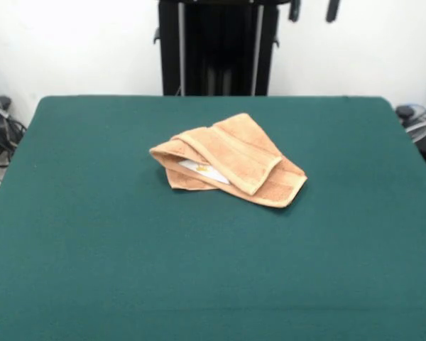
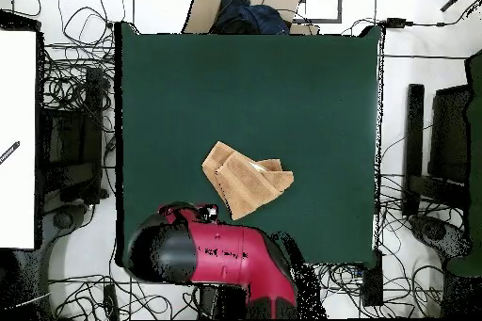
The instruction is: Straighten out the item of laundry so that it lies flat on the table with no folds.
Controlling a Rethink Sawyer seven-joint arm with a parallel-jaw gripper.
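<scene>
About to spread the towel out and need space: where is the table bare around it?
The table is bare green on every side of the folded towel; the widest patch runs from the towel to the camera-side edge in the front view. The gripper hangs apart at the pedestal side. Only the arm crowds that edge overhead.

pincer (image 1: 313,10) cropped at top edge

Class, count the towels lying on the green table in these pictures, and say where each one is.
1. A single peach-orange towel lies folded over itself near the middle of the table, a white tag showing under its top fold. Nothing suggests another hidden beneath.
</scene>
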